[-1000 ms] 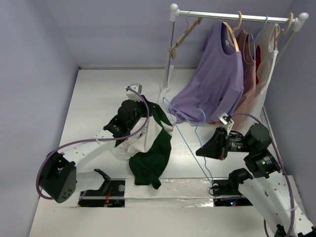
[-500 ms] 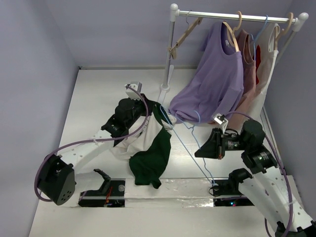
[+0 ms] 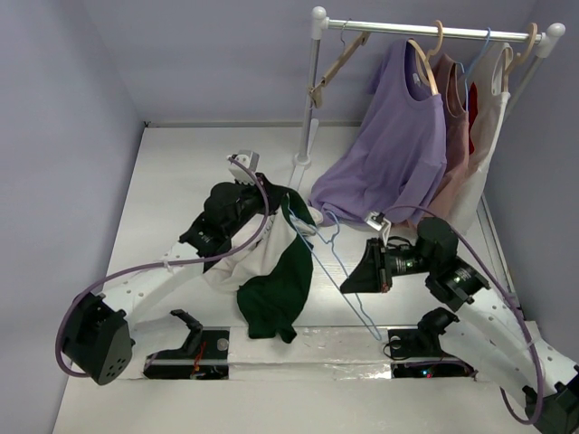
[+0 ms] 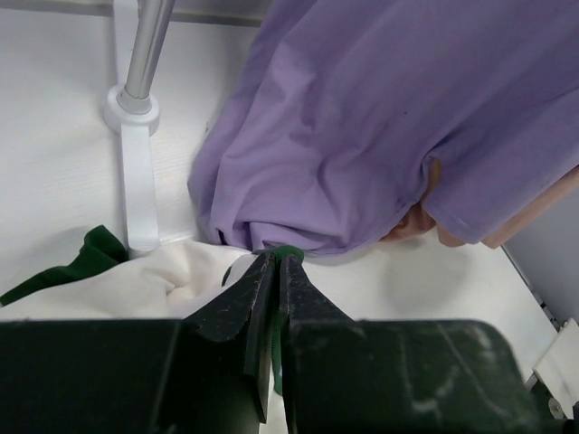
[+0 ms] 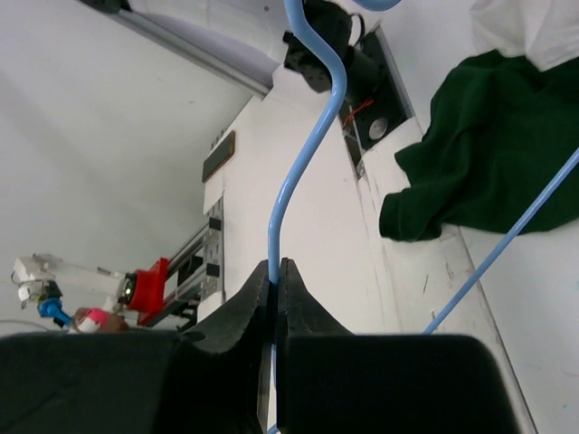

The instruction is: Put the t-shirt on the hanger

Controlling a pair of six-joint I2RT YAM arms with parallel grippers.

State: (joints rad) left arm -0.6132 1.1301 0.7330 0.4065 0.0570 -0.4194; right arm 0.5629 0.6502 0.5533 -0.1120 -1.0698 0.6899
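Note:
The cream t-shirt [image 3: 262, 258] with dark green sleeves hangs bunched from my left gripper [image 3: 271, 201], which is shut on its green collar [image 4: 288, 252]; one green sleeve [image 3: 276, 298] droops to the table. My right gripper [image 3: 348, 278] is shut on the thin light-blue hanger [image 3: 330, 262], clamping its wire [image 5: 288, 194] below the hook. The hanger stands tilted, one end near the shirt's collar and its lower corner [image 3: 374, 334] near the table's front. In the right wrist view the green sleeve [image 5: 488, 158] lies ahead. The chest print is hidden.
A clothes rail [image 3: 425, 32] stands at the back right on a white post [image 3: 310, 99], holding a wooden hanger [image 3: 339, 63], a lavender t-shirt [image 3: 398, 145], a pink top [image 3: 452, 136] and a white top [image 3: 488, 117]. The lavender hem [image 4: 362, 136] hangs just beyond my left gripper.
My right gripper has carried the hanger left toward the shirt, tilting it more upright. My left arm has risen slightly, still holding the collar.

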